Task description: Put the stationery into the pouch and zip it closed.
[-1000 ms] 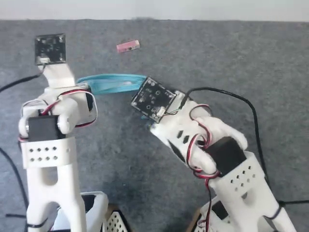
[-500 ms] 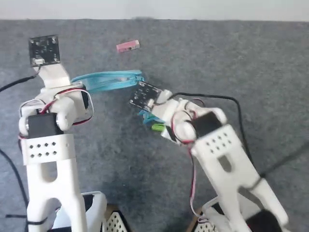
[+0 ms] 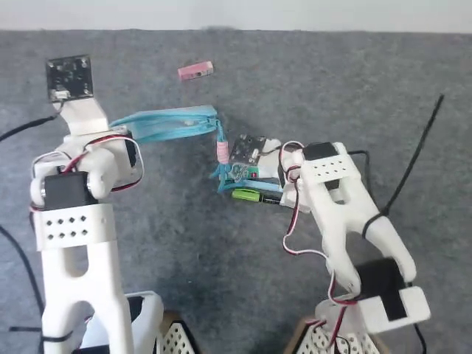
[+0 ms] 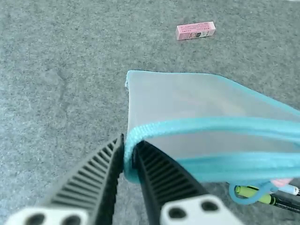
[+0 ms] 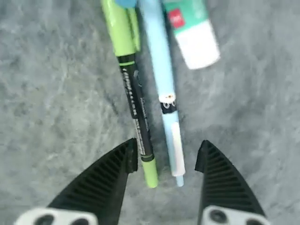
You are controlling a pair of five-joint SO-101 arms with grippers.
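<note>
- Pinching the zip-edge corner of the turquoise mesh pouch (image 4: 197, 101) in the left gripper (image 4: 127, 149), jaws all but closed on the fabric. Apparently done to lift that end off the grey worktop (image 3: 383, 88) and steady the mouth for loading.
- Hovering low with the right gripper (image 5: 167, 147), jaws spread wide and empty. Straddling the ends of a green-and-black pen (image 5: 134, 112) and a light blue pen (image 5: 161, 79) lying side by side on the worktop, seemingly lined up to take one or both.
- Just beside the blue pen, a white eraser in a green sleeve (image 5: 197, 40). All three near the pouch end opposite the left gripper, handy for feeding in.
- Beyond the pouch, a pink eraser (image 4: 195, 31), well apart from both grippers and yet to be gathered.
- No stationery made out through the mesh; zip not yet drawn.
</note>
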